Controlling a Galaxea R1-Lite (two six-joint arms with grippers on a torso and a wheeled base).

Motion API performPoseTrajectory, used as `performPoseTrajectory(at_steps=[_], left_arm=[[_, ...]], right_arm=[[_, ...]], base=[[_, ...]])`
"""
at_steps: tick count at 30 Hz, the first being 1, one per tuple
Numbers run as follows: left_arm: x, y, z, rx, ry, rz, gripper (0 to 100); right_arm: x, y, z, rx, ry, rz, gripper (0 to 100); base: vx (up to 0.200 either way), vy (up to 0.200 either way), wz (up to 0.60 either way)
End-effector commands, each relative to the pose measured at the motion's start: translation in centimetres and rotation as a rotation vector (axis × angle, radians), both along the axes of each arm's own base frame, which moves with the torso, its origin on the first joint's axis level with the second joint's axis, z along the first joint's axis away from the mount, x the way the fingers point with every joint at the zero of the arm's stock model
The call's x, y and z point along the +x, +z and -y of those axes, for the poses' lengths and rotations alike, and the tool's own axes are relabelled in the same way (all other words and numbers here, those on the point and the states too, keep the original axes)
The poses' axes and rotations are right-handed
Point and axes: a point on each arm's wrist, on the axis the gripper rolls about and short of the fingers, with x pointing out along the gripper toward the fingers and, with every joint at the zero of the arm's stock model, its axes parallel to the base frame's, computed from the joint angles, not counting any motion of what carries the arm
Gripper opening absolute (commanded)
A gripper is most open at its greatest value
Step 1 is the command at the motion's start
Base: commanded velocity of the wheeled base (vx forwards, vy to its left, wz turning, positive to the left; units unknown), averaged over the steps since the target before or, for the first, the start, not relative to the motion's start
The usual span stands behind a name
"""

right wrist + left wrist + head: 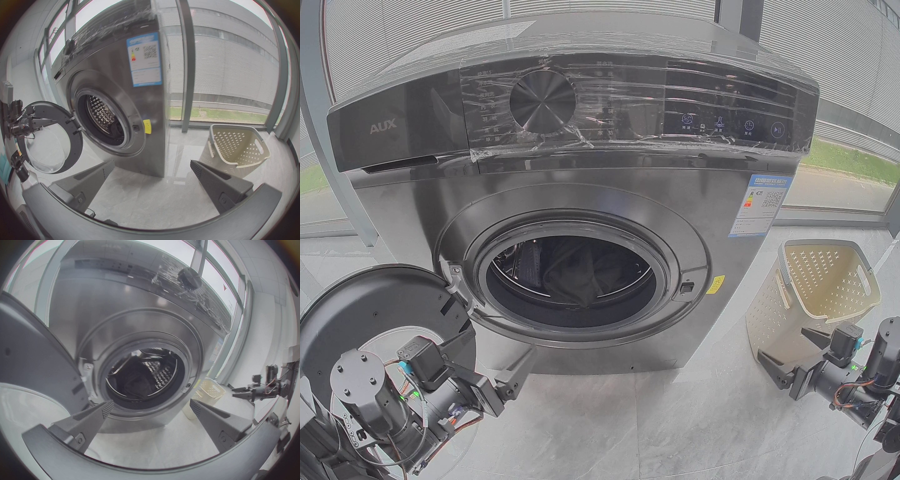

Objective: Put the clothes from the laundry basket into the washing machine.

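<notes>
Head view: the left gripper (500, 369) hangs just in front of the open door (356, 300), fingers spread and empty. The right gripper (794, 356), also spread and empty, sits beside the laundry basket (850, 250). Dark clothes (575, 272) lie inside the washing machine (425, 212) drum.

Left wrist view: both jaws stand wide apart with nothing between them. The dark clothes are heaped low in the drum, closer than from the head.

Right wrist view: jaws wide apart, touching nothing. The basket's perforated inner walls show, as does the drum's steel wall (98, 112).
</notes>
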Motion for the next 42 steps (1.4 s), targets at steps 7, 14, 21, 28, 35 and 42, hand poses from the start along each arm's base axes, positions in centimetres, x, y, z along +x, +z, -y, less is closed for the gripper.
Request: performPoseTrajectory(at_steps=[7, 14, 21, 28, 35, 42], left_arm=[[-1.7, 2.0, -1.9, 0.015, 0.077, 0.096, 100], [-3.3, 2.9, -3.5, 0.042, 0.084, 0.116, 100], [-5.1, 3.5, -5.2, 0.052, 0.094, 0.127, 100], [-7.4, 3.4, -7.6, 0.070, 0.125, 0.113, 100], [-10.0, 2.6, -10.0, 0.066, 0.196, 0.111, 100], [-12.4, 1.1, -12.1, 0.065, 0.367, 0.103, 100]], right_arm=[[-1.2, 1.5, 2.1, 0.049, -0.096, 0.086, 100], [-2.4, 2.7, 2.9, 0.084, -0.135, 0.160, 100], [-3.4, 2.7, 3.4, 0.081, -0.140, 0.151, 100], [-5.3, 2.9, 4.5, 0.102, -0.163, 0.155, 100], [-8.1, 2.5, 6.0, 0.114, -0.204, 0.172, 100], [-11.2, 1.5, 7.4, 0.121, -0.297, 0.205, 100]], base=[[-0.200, 0.000, 0.00], [-0.200, 0.000, 0.00], [-0.200, 0.000, 0.00], [-0.200, 0.000, 0.00], [-0.143, 0.000, 0.00], [0.000, 0.000, 0.00]])
